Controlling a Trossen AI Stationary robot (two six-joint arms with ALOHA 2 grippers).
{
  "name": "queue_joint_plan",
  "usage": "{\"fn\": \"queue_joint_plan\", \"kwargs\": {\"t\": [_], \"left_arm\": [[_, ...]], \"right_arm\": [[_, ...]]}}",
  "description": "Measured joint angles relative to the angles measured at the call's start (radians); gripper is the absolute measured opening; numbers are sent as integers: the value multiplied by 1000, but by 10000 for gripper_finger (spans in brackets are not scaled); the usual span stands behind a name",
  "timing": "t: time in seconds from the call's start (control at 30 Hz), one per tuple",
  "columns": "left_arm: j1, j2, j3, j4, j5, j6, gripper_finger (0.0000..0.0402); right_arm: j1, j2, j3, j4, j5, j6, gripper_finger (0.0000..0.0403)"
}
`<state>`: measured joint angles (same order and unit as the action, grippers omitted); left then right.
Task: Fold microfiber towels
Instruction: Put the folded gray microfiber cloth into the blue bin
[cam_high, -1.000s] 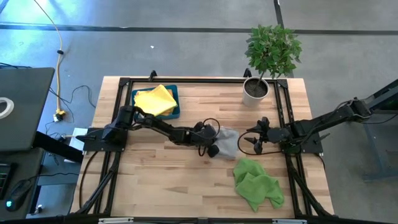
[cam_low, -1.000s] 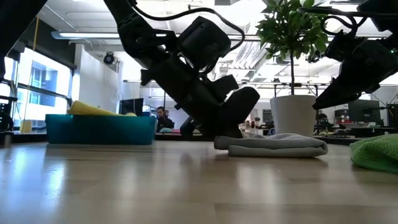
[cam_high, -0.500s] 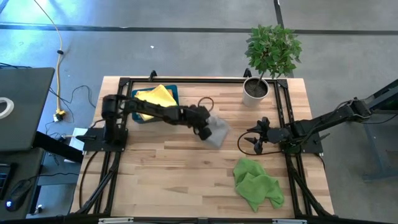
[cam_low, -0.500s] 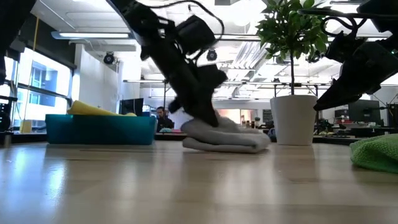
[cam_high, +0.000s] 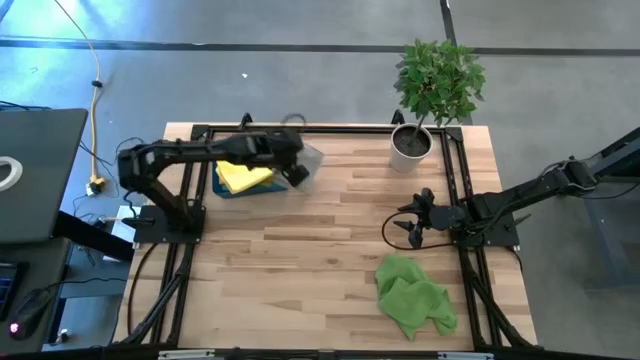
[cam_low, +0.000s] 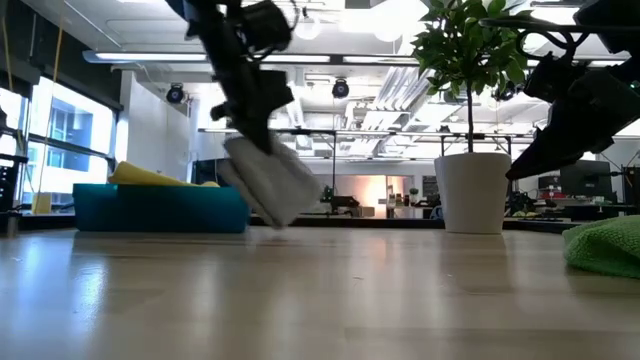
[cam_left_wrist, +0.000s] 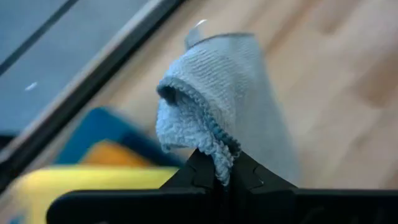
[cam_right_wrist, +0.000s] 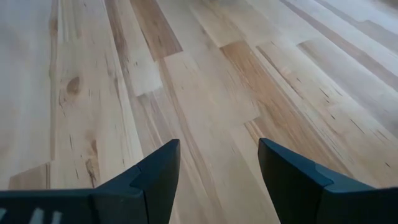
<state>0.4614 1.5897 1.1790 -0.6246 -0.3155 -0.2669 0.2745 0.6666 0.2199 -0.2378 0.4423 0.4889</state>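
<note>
Grey folded microfiber towel (cam_low: 268, 187) dangles from the left gripper's (cam_high: 297, 172) pinch; could unfold or miss the teal tray (cam_low: 160, 207).

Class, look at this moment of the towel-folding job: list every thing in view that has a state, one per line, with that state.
grey towel: folded, lifted off the table, hanging from the left gripper beside the tray.
left gripper: shut on the grey towel.
right gripper: open, empty, above bare wood.
yellow towel: folded, lying in the tray.
teal tray: on the table, holding the yellow towel.
green towel: crumpled, unfolded, on the table.
potted plant: upright.
</note>
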Motion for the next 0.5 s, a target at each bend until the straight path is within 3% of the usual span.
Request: {"fn": "queue_joint_plan", "kwargs": {"t": [0.3, 0.5], "left_arm": [[153, -124, -1, -287, -40, -45, 1], [225, -155, -77, -367, -55, -104, 1]], "right_arm": [[0, 0, 0, -7, 0, 0, 209], [0, 0, 0, -7, 0, 0, 209]]}}
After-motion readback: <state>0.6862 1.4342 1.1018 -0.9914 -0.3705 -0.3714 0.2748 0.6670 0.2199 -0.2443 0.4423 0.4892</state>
